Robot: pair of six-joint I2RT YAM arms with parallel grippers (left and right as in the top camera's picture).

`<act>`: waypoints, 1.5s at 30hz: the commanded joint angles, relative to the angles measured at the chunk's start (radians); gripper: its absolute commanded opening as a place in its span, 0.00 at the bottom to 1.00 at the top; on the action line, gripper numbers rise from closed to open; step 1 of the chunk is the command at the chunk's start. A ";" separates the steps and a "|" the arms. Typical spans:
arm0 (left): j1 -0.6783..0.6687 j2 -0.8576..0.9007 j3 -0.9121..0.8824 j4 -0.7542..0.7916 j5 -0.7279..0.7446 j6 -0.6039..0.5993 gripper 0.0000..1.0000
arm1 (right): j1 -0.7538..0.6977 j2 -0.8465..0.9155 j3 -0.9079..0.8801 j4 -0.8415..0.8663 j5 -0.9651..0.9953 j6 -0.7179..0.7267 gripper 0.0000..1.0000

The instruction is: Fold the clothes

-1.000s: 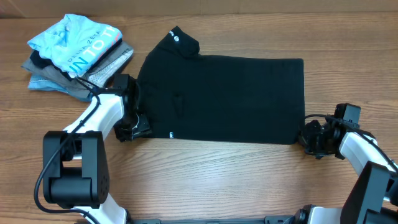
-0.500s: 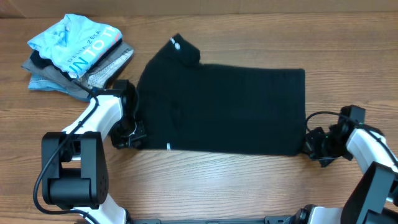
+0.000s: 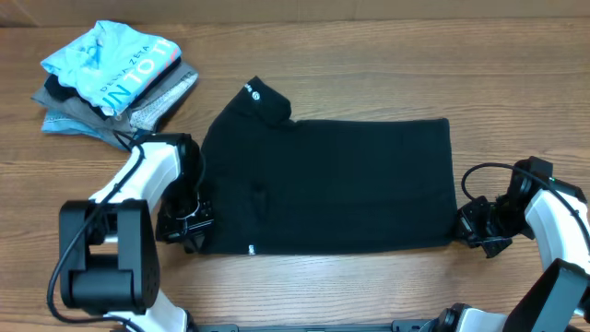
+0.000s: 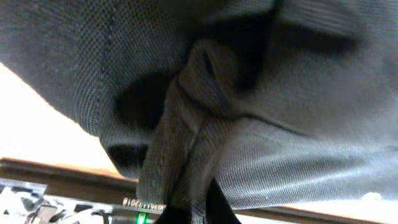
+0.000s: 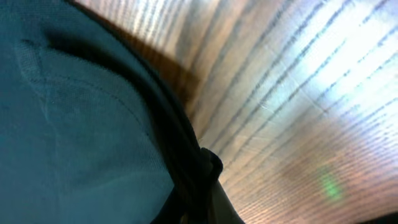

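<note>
The left fingers (image 3: pixel 191 231) are pinched tight on a bunched fold at the lower left corner of the black T-shirt (image 3: pixel 341 184), the right fingers (image 3: pixel 472 227) are clamped on its lower right corner, and the shirt lies spread mid-frame on the wooden worktop (image 3: pixel 323 286), with folded garments (image 3: pixel 111 78) piled at upper left.

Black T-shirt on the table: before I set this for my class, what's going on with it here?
Two robot arms are handling the black T-shirt, which lies flat on the wooden table. The left fingers are shut on its near left corner and the right fingers are shut on its near right corner. A pile of folded garments, a light-blue shirt on top, sits apart at the far left.
</note>
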 commanded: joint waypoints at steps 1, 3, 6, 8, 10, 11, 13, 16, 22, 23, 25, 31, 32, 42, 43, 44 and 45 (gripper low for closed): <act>0.010 -0.064 -0.005 -0.007 -0.006 0.027 0.04 | -0.008 -0.019 0.024 -0.019 0.034 -0.002 0.04; 0.010 -0.074 -0.005 -0.010 -0.006 0.027 0.04 | -0.008 -0.019 0.023 -0.038 0.050 -0.002 0.04; 0.010 -0.076 -0.005 -0.009 -0.007 0.027 0.25 | -0.008 -0.019 0.020 -0.047 0.119 -0.002 0.09; 0.010 -0.076 -0.005 -0.011 -0.007 0.027 0.42 | -0.011 -0.019 0.020 -0.042 0.126 -0.002 0.27; 0.010 -0.076 -0.005 -0.011 -0.007 0.029 0.62 | -0.019 -0.019 0.026 -0.021 0.127 -0.005 0.35; 0.010 -0.076 -0.005 -0.012 -0.003 0.044 0.80 | -0.024 -0.019 0.033 -0.015 0.126 -0.010 0.37; 0.010 -0.076 0.004 -0.029 0.024 0.089 0.83 | -0.035 -0.019 0.067 -0.010 0.126 -0.034 0.40; 0.010 -0.076 0.066 -0.074 0.068 0.170 0.84 | -0.046 -0.019 0.167 -0.032 0.105 -0.095 0.45; 0.008 -0.076 0.390 -0.035 0.224 0.249 1.00 | -0.035 -0.019 0.445 -0.042 -0.123 -0.211 0.56; 0.008 -0.076 0.429 -0.003 0.271 0.266 1.00 | -0.035 -0.019 0.468 -0.032 -0.146 -0.210 0.59; 0.008 -0.076 0.492 0.078 0.312 0.299 1.00 | -0.035 -0.019 0.492 -0.011 -0.166 -0.209 0.60; -0.009 -0.055 0.545 0.377 0.213 0.351 1.00 | -0.032 -0.015 0.495 0.014 -0.182 -0.209 0.61; -0.020 -0.026 0.545 0.431 0.173 0.375 0.99 | -0.032 -0.014 0.495 0.014 -0.182 -0.209 0.61; -0.141 0.386 0.799 0.494 0.050 0.536 0.96 | -0.032 -0.013 0.494 0.017 -0.181 -0.209 0.62; -0.149 0.415 0.819 0.508 0.035 0.536 0.97 | -0.032 -0.013 0.493 0.014 -0.178 -0.209 0.62; -0.155 0.443 0.832 0.530 0.024 0.541 0.98 | -0.032 -0.013 0.492 0.013 -0.178 -0.209 0.62; -0.160 0.465 0.841 0.552 0.017 0.547 0.99 | -0.032 -0.013 0.492 0.010 -0.178 -0.209 0.62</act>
